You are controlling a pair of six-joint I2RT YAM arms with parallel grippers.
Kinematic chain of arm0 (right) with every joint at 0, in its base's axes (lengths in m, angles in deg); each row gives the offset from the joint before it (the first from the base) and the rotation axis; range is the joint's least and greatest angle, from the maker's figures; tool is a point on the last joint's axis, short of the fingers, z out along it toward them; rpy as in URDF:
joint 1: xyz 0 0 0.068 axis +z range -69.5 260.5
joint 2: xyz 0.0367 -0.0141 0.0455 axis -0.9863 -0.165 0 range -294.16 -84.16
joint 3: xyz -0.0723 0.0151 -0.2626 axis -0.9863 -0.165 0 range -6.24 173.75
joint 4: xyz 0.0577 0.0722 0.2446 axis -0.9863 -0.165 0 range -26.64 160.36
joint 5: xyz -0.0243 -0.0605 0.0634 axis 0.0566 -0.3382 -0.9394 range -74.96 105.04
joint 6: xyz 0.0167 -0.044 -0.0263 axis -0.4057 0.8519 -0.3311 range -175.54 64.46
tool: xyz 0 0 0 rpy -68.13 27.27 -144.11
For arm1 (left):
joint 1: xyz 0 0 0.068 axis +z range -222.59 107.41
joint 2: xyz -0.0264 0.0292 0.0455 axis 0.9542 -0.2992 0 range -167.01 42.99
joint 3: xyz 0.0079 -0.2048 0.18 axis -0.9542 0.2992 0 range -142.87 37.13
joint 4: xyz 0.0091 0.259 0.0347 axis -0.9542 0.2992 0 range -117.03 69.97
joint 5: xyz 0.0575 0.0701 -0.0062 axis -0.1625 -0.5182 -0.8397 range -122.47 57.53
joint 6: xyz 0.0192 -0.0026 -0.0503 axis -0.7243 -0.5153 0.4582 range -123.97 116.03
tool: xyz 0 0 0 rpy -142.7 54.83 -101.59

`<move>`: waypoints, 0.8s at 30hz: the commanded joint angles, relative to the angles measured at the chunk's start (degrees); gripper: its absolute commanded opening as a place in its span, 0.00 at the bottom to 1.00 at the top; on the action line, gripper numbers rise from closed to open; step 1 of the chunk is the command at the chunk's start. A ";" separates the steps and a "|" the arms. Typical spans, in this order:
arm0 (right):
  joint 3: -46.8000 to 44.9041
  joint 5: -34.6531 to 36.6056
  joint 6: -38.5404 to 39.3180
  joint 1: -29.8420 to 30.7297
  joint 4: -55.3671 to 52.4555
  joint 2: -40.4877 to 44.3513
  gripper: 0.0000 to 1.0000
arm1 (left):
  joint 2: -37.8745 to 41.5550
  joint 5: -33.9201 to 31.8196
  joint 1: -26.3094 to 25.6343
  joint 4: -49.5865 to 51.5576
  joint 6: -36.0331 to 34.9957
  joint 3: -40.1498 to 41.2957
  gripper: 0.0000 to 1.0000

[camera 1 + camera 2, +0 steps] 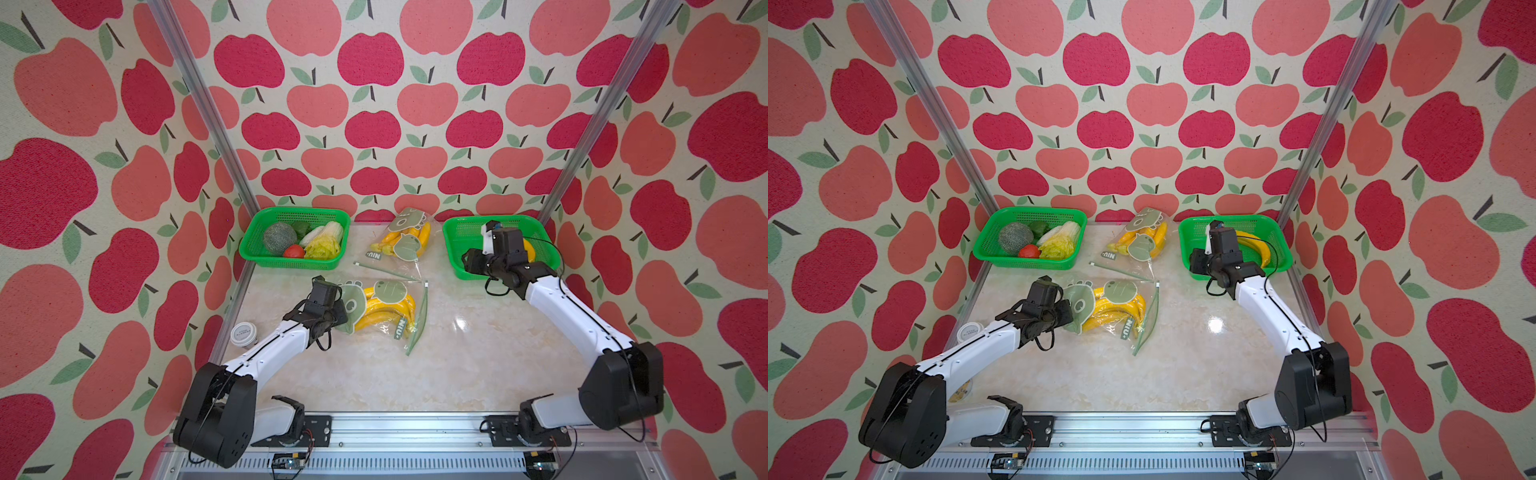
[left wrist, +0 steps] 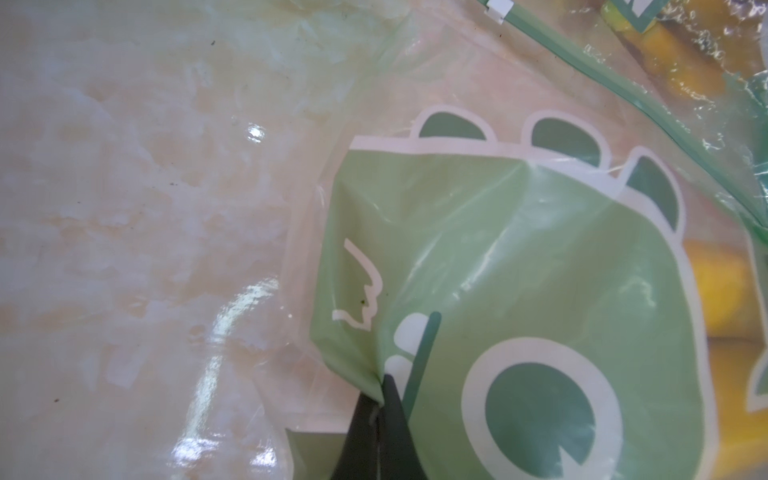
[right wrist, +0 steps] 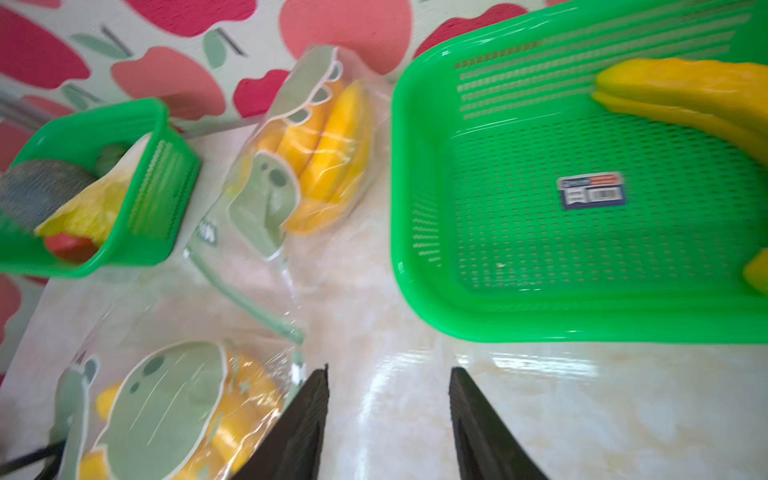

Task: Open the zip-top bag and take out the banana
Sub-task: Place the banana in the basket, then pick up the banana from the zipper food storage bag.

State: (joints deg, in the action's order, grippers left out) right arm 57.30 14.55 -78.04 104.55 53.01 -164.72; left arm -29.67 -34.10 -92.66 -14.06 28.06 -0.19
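Firmly, the left pincer (image 2: 380, 397) clamps the zip-top bag (image 2: 519, 257) to anchor it, while the right pincer (image 3: 388, 372) gapes empty near the basketed banana (image 3: 685, 91).

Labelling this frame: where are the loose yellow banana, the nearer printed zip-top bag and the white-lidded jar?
loose yellow banana (image 3: 685, 87), right wrist view, thick middle.
nearer printed zip-top bag (image 1: 390, 291), a top view, green print.
white-lidded jar (image 1: 243, 332), a top view, lid centre.
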 commanded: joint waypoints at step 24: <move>-14.01 -6.10 2.23 23.50 16.39 -10.95 0.59 | -2.19 1.52 -0.93 -0.18 -1.53 -2.27 0.00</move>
State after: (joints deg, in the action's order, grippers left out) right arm 40.98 10.40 -76.53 127.85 67.52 -174.05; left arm -30.96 -33.86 -93.23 -14.04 27.82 -0.58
